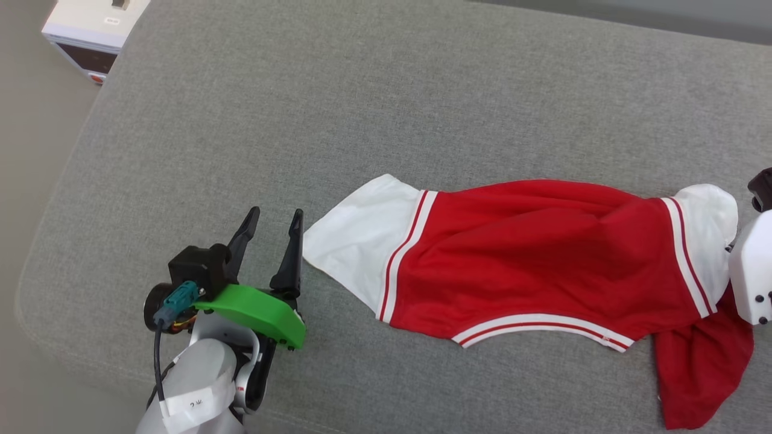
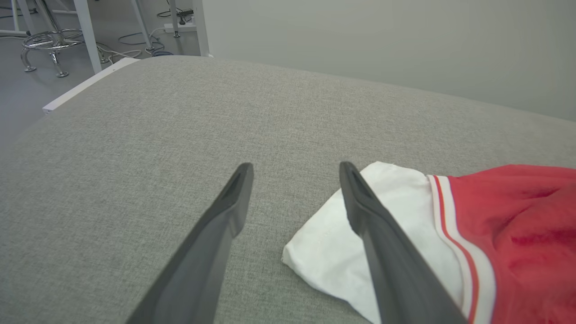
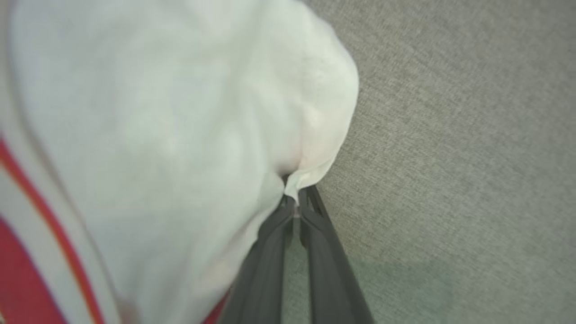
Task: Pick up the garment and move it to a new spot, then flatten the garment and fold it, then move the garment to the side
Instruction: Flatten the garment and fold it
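The garment (image 1: 531, 253), bright red with white sleeves and striped trim, lies stretched across the grey cushion (image 1: 338, 108). My left gripper (image 1: 274, 218) stands open just left of the white sleeve (image 1: 356, 241); in the left wrist view the sleeve (image 2: 328, 243) lies beside and under the right finger (image 2: 373, 234), with nothing between the fingers. My right gripper (image 3: 297, 200) is shut on the edge of the garment's other white sleeve (image 3: 180, 112), which bulges up from the pinch. In the head view its pale housing (image 1: 751, 271) sits at the right edge over that sleeve (image 1: 705, 223).
A white box (image 1: 90, 30) stands on the floor past the cushion's far left corner. The cushion's rounded left edge (image 1: 36, 265) lies close to my left arm. Stool legs and cables (image 2: 49, 45) show on the floor beyond.
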Tool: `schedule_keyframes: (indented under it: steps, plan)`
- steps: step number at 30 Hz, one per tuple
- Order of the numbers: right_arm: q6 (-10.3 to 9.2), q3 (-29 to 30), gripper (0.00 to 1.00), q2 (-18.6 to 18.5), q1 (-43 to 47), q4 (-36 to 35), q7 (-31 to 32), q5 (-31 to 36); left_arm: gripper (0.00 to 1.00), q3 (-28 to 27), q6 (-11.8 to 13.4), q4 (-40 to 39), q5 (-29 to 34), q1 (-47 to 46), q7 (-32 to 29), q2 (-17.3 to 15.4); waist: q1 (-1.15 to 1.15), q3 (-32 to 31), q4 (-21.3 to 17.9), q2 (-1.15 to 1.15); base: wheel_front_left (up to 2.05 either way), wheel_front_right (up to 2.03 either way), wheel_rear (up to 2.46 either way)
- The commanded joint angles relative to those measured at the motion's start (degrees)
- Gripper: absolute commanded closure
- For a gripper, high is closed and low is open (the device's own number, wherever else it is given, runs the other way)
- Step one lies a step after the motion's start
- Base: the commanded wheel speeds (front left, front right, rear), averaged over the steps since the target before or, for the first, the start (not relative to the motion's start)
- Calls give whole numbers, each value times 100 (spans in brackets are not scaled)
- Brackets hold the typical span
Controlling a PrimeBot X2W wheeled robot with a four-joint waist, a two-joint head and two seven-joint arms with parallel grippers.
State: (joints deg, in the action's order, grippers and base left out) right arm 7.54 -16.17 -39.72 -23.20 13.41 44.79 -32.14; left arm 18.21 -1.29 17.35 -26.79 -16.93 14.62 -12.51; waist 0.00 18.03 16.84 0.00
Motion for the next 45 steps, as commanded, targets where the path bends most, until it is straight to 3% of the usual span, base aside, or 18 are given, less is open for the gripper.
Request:
schedule_keyframes:
  steps: [1,8,17,21,25,29,35,41,42,43,45]
  plan:
    - [-5,-5,100,20,232,178,-80,1,0,-11,-21,35,32,-76,30,3,0,-118,-86,0,0,0,0]
    - [-5,331,100,-23,415,191,-753,97,0,-28,-34,151,-5,-14,0,-95,0,-426,-347,0,0,0,0]
    - [-5,891,100,12,952,-165,-1021,200,0,48,-177,161,-58,-63,-417,-393,0,-522,-680,0,0,0,0]
    - [-5,1061,100,69,1134,-351,-1019,301,0,281,-379,253,-218,-171,-1300,-611,0,-496,-827,0,0,0,0]
    - [-5,1148,100,149,1217,-552,-961,375,0,504,-460,275,-530,-261,-2655,-832,0,-447,-969,0,0,0,0]
    - [-5,1200,100,226,1227,-699,-893,441,0,564,-241,34,-513,-365,-3486,-1067,0,-390,-1075,0,0,0,0]
    - [-5,1223,100,320,1254,-828,-826,514,0,715,91,-242,-291,-396,-4215,-1311,0,-306,-1173,0,0,0,0]
    - [-5,1225,100,357,1223,-900,-779,530,0,897,129,-365,-371,-261,-4858,-1383,0,-215,-1234,0,0,0,0]
    - [-5,1229,100,358,1213,-909,-774,529,4,904,136,-381,-391,-254,-4907,-1381,0,-193,-1238,0,0,0,0]
    - [-5,1235,100,360,1201,-919,-772,529,52,909,150,-386,-404,-256,-4945,-1377,0,-168,-1238,0,0,0,0]
    - [-5,1240,100,367,1183,-929,-775,530,100,946,139,-343,-435,-260,-5049,-1369,0,-134,-1236,0,0,0,0]
